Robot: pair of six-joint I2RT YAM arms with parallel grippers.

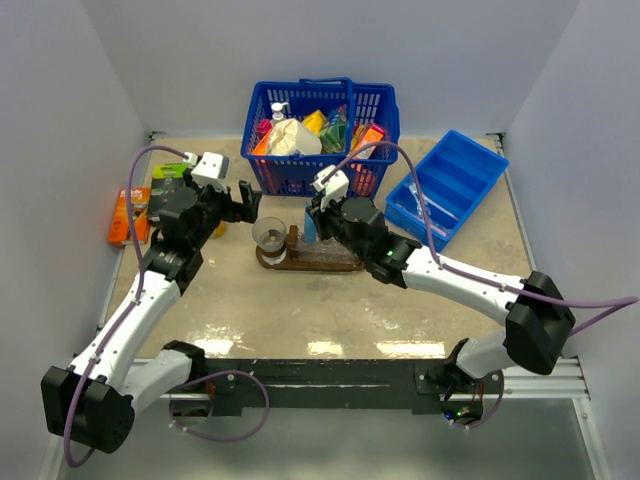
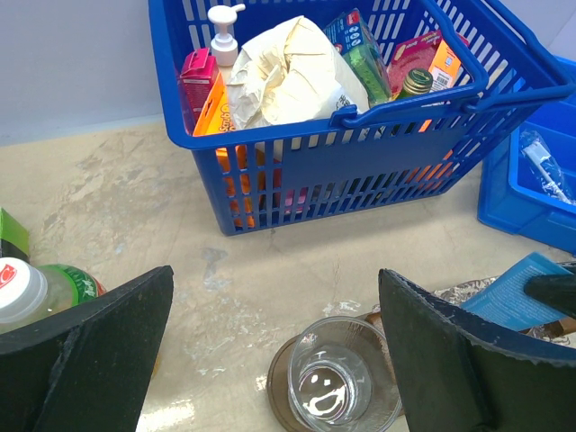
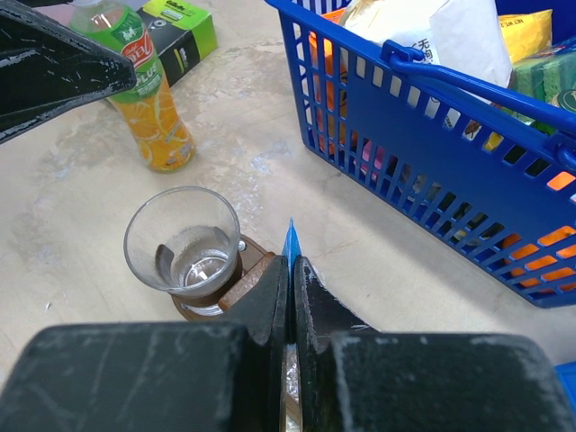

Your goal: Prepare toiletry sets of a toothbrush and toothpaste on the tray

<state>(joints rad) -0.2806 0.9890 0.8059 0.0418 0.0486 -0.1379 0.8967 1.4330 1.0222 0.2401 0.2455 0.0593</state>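
We see our right hand point(image 3: 290, 270) clamped on the blue toothpaste tube point(image 3: 291, 239) over the tray point(image 1: 338, 263); our left hand point(image 2: 274, 279) hangs spread wide near 1 glass cup point(image 2: 333, 380).

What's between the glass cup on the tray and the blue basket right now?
Nothing; the left wrist view shows only bare, stained tabletop between the glass cup and the blue basket.
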